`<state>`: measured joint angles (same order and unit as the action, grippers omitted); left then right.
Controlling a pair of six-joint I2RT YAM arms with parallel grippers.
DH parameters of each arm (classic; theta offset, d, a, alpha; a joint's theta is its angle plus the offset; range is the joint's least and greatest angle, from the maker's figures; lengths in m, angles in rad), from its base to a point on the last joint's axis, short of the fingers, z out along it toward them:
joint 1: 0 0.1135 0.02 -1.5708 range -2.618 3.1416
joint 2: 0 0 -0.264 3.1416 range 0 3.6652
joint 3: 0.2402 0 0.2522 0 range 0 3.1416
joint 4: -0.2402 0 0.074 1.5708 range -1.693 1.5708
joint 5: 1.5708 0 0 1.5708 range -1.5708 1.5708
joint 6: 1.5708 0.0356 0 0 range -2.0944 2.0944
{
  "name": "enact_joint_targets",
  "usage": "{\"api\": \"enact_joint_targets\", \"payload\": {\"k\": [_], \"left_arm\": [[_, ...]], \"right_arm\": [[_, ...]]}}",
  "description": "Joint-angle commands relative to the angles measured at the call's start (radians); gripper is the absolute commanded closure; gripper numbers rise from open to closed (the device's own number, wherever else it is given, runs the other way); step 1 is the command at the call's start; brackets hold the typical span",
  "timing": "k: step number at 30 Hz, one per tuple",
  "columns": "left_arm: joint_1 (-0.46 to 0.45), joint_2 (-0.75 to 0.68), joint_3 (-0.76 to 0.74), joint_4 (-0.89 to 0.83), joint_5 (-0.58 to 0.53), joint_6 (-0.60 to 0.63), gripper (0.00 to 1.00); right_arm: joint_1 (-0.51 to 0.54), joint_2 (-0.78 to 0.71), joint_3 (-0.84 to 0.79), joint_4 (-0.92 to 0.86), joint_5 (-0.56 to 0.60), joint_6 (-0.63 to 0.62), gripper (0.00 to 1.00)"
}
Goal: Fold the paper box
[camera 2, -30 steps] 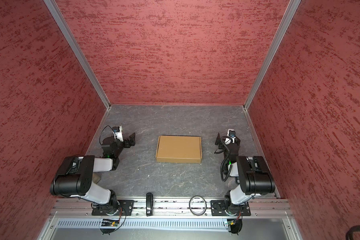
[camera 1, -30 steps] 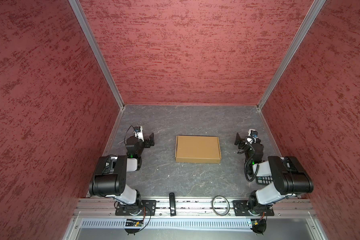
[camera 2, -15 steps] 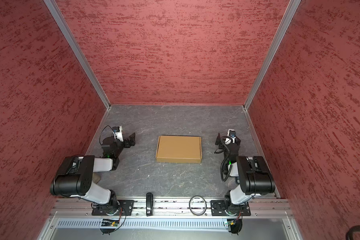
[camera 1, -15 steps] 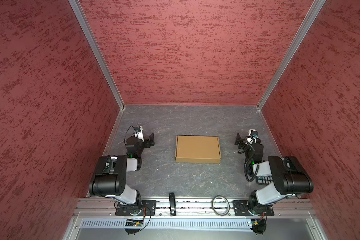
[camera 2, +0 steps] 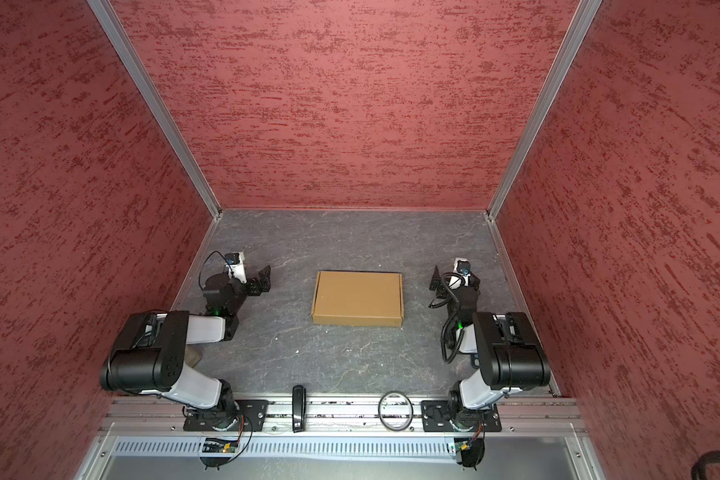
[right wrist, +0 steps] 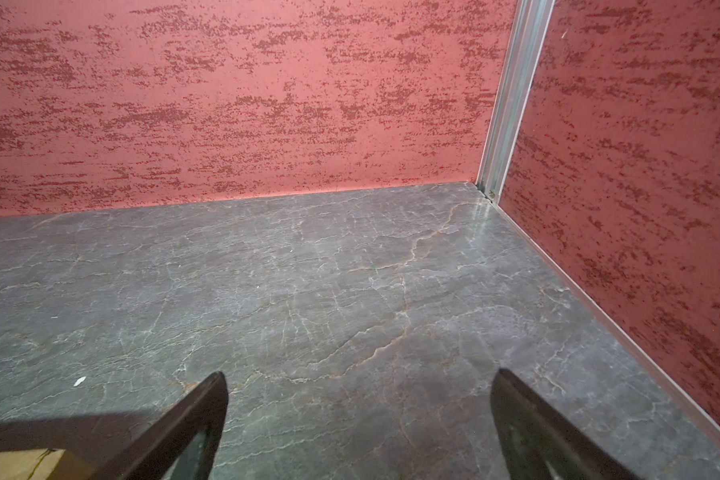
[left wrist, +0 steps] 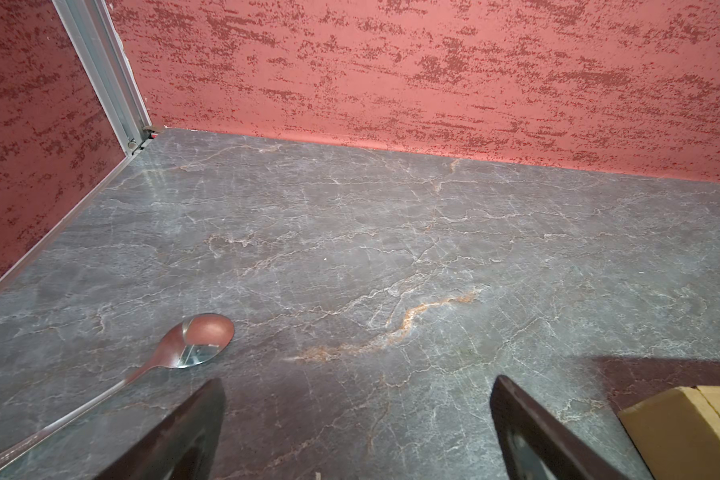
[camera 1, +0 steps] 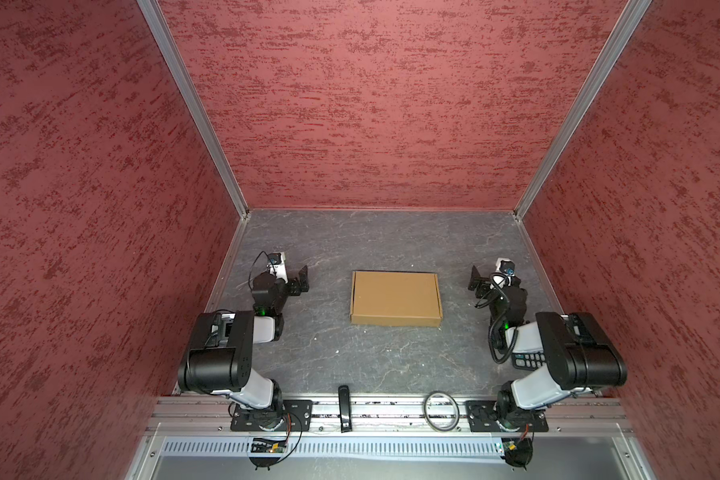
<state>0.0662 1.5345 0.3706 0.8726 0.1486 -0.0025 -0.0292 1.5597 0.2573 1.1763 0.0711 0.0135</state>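
Nothing has moved since the earlier frames: your paper box (camera 1: 395,297) (camera 2: 357,297) still lies closed and flat in the middle of the desk (camera 1: 371,237), between the two arms and touching neither. Your left arm (camera 1: 267,291) sits near the desk's left edge and your right arm (camera 1: 510,305) near its right edge, each with its jaws spread wide and holding nothing. In the left wrist view a metal spoon (left wrist: 202,338) lies on the desk just beside the left jaws, on the side toward the left edge, with a corner of the box showing on their other side.
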Motion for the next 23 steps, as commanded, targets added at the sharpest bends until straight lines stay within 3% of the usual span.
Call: {"api": "enact_joint_targets", "payload": {"k": [1,23], "left_arm": [[-0.006,0.001,0.013,0.011,-0.008,0.008,0.0],[-0.02,0.0,0.012,0.011,-0.035,0.018,0.0]], "right_arm": [[-0.003,-0.009,0.012,0.005,-0.015,-0.009,0.01],[-0.003,-0.01,0.013,0.003,-0.014,-0.009,0.01]]}}
